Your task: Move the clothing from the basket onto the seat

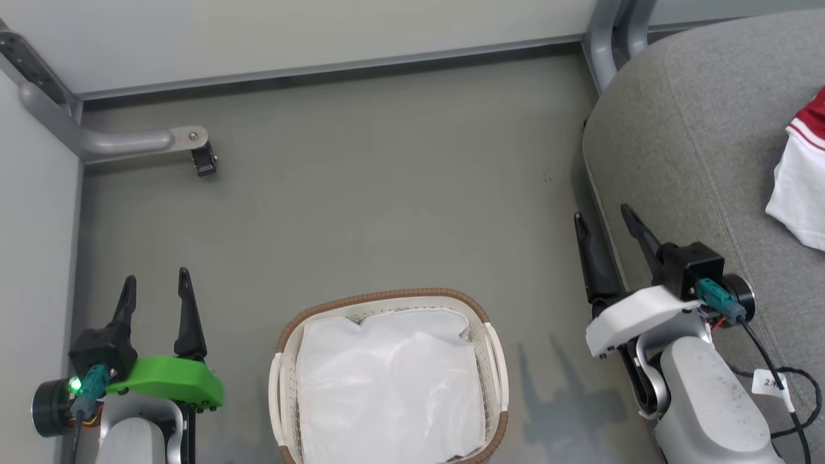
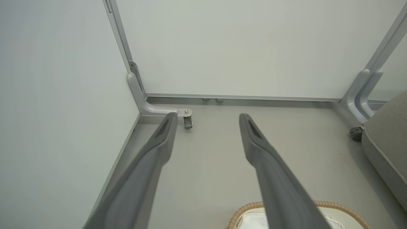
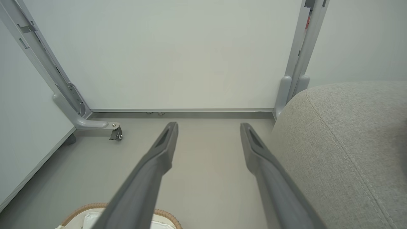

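The left end effector point(image 1: 158, 276) is hovering above the grey floor point(image 1: 387, 193) to the left of the basket point(image 1: 387, 297), its two fingers standing apart and gripping nothing. The right end effector point(image 1: 602, 214) is hanging at the near left edge of the seat point(image 1: 696, 129), its fingers likewise spread wide and empty. The clothing point(image 1: 801, 190) is lying on the seat at the far right, white fabric with red striped trim beyond it, well apart from the basket, which is sitting on the floor between the two arms with a flat white liner sheet point(image 1: 387, 380) inside.
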{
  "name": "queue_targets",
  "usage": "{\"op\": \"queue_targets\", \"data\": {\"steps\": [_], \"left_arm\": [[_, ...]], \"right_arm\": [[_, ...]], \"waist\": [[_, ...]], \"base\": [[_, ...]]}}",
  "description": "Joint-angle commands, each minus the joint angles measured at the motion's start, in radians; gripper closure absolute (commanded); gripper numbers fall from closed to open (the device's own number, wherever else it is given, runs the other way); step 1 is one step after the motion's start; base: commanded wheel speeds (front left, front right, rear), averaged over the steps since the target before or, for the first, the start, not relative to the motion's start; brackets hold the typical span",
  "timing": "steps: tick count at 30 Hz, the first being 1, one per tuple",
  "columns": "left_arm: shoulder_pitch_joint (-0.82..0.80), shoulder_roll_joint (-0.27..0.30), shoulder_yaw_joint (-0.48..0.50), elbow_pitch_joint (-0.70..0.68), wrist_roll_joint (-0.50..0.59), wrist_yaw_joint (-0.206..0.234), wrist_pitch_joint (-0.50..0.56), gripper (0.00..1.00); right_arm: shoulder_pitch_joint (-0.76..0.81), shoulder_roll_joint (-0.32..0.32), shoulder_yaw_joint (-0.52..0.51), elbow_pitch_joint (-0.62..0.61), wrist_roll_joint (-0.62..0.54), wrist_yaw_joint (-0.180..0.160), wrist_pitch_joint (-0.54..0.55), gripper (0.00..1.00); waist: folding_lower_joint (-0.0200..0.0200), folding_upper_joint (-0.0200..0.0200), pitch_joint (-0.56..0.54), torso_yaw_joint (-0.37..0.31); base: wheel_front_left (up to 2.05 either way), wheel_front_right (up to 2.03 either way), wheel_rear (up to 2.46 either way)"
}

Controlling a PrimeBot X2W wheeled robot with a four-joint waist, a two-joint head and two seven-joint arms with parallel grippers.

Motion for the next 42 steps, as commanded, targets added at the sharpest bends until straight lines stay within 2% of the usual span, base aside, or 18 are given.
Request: {"op": "queue_targets", "data": {"steps": [1,13,24,25,29,42], "left_arm": [[0.022,0.0,0.0,-0.005,0.006,0.005,0.001,0.0],[0.114,-0.001,-0.041,-0.015,-0.049,0.014,0.001,0.0],[0.146,-0.001,-0.061,-0.034,-0.087,0.007,0.001,0.0],[0.135,-0.001,-0.062,-0.031,-0.091,0.007,0.0,1.0],[0.139,-0.007,-0.063,-0.001,-0.095,0.008,0.003,1.0],[0.13,-0.006,-0.053,-0.028,-0.34,0.002,0.072,1.0]], "right_arm": [[0.023,-0.005,0.001,0.001,0.005,-0.001,-0.002,0.0],[0.107,-0.004,0.019,0.005,0.022,-0.001,-0.002,0.0],[0.13,-0.004,0.016,-0.007,0.029,-0.001,-0.002,0.0],[0.116,0.0,0.017,-0.004,0.023,0.0,0.0,1.0],[0.134,0.005,0.017,0.021,0.028,0.0,0.002,1.0],[0.155,0.003,-0.023,-0.015,0.274,0.0,0.067,1.0]], "waist": [[0.0001,0.0,-0.029,0.013],[0.0001,0.0,-0.131,0.017],[0.0001,0.0,-0.151,0.017],[0.0001,0.0,-0.151,0.017],[0.0001,0.0,-0.152,0.017],[0.0001,0.0,-0.159,0.021]], "base": [[0.0,0.0,0.0],[0.0,0.0,0.0],[0.0,0.0,0.0],[0.0,0.0,0.0],[0.0,0.0,0.0],[0.0,0.0,0.0]]}}
